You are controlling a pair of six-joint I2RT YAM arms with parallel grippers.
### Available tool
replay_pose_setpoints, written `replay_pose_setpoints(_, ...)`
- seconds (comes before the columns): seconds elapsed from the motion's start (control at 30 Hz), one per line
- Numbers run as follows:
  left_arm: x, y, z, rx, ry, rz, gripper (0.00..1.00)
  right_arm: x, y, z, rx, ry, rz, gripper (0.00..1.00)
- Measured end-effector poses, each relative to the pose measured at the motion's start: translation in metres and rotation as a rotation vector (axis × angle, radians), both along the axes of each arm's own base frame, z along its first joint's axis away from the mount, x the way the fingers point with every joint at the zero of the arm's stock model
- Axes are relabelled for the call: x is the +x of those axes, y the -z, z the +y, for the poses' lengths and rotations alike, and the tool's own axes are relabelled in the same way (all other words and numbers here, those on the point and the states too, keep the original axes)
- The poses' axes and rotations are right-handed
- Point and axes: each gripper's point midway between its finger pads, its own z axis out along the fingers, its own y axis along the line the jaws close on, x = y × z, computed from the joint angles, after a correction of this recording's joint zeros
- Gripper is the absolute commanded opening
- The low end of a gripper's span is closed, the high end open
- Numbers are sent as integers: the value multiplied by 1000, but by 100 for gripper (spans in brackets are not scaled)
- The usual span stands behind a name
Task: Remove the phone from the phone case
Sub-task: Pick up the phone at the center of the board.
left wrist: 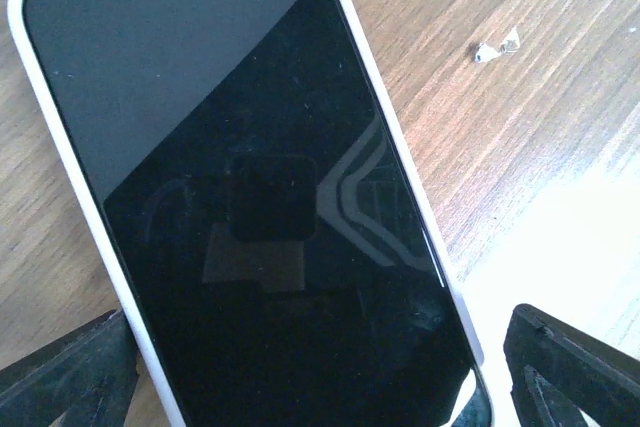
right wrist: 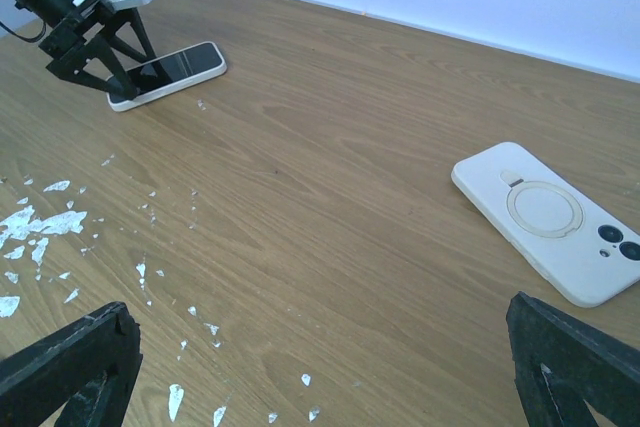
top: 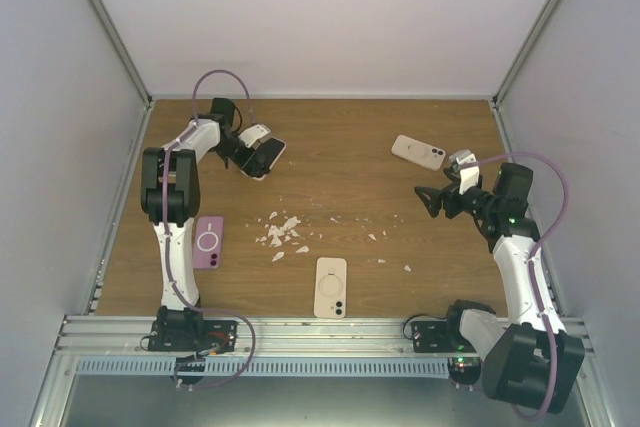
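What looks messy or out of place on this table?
White flakes lie scattered across the middle of the wooden table, between the purple phone case and the cream phone case near the front edge. They look like chips or torn scraps; what they came from cannot be told.

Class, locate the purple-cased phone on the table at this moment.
In the top view the purple-cased phone lies face down on the left side, beside the left arm and left of the white scraps.
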Motion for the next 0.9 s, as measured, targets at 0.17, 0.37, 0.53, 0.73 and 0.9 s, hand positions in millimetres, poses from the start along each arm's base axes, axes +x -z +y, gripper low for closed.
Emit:
replay_pose_setpoints(0.17, -2, 3, -3, 52, -11, -37, 99, 0, 0, 0, 0, 1, 0, 100)
replay_pose_setpoints(0.37, -1, 6, -6, 100, -62, -75, 99, 1, 0, -1, -2, 7, 0, 100)
replay_pose_setpoints(0.53, 0, 7, -7, 115, -105, -79, 96, 2, -2, -4, -8, 26, -6, 100)
replay_pose_setpoints(0.73, 4, 8, -7, 136, -148, -85, 81, 9, -15, -7, 10, 48, -28, 100)
replay_pose_setpoints(0.9, 5, 6, -8, 122, -178, -92, 69, 33, -40, -10, 48, 49, -50, 100)
